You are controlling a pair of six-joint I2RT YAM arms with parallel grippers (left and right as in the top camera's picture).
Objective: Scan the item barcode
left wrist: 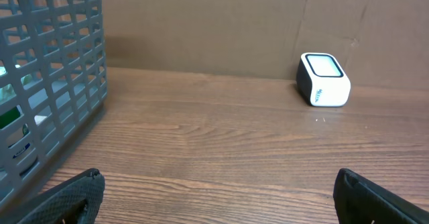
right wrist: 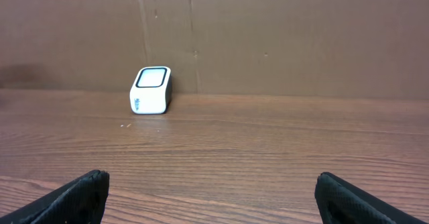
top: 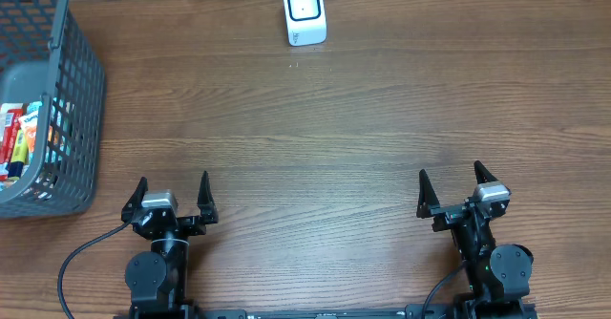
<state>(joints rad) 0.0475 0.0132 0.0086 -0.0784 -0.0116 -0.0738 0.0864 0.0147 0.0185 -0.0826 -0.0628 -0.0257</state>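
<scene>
A white barcode scanner (top: 305, 12) with a pale, dark-rimmed window stands at the far middle of the table; it also shows as the scanner (left wrist: 324, 80) in the left wrist view and the scanner (right wrist: 151, 90) in the right wrist view. Colourful packaged items (top: 21, 138) lie in a grey basket (top: 76, 99) at the far left. My left gripper (top: 173, 191) sits open at the near left, nothing between its fingers. My right gripper (top: 452, 187) sits open at the near right, likewise holding nothing. Both are far from the scanner and the items.
The basket's mesh wall (left wrist: 47, 83) fills the left side of the left wrist view. A brown cardboard wall (right wrist: 268, 29) runs along the table's far edge. Bare wooden tabletop (top: 315, 157) lies between the grippers and the scanner.
</scene>
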